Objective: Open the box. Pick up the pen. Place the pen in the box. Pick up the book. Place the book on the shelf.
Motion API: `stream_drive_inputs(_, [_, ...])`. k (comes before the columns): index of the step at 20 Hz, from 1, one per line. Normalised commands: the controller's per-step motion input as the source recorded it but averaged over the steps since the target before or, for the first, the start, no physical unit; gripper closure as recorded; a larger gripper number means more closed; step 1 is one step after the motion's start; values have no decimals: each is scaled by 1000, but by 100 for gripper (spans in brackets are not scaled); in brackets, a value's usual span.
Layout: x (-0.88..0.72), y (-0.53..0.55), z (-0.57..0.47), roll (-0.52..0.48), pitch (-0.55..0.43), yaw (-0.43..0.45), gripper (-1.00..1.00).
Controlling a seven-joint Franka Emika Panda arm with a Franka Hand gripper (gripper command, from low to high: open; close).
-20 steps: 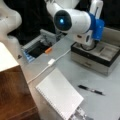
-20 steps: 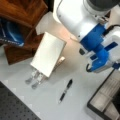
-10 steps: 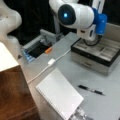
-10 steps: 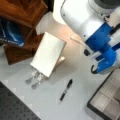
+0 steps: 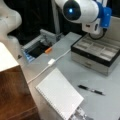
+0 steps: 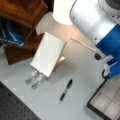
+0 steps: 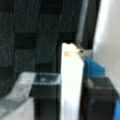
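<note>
On the table's right side in a front view, the box (image 5: 96, 53) stands open, its beige compartments showing and its lid raised behind, so the first step looks done. The gripper (image 5: 96, 29) hangs just above the box's back edge; the wrist view shows a pale upright panel, seemingly the lid, between dark shapes, and I cannot tell whether the jaws are apart or together.

The pen (image 5: 90, 90) lies flat on the grey table (image 5: 65, 67), in front of the box and apart from it, not yet picked up. The book (image 5: 59, 96) also lies on the table, its spiral edge toward the shelf (image 5: 12, 95), so both placing steps remain.

Around the pen the surface is free on all sides in both front views. A white cable (image 5: 48, 65) with its plug runs between book and box, near the book's far corner.
</note>
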Motion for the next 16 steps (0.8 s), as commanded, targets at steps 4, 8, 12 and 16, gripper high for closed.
stream_drive_inputs(4, [230, 207, 162, 125, 56, -68, -100])
stream_drive_inputs(8, [185, 231, 106, 134, 51, -74, -100])
stream_drive_inputs(12, [117, 252, 57, 114, 42, -67, -100])
stream_drive_inputs(16, [87, 243, 54, 127, 31, -87, -100])
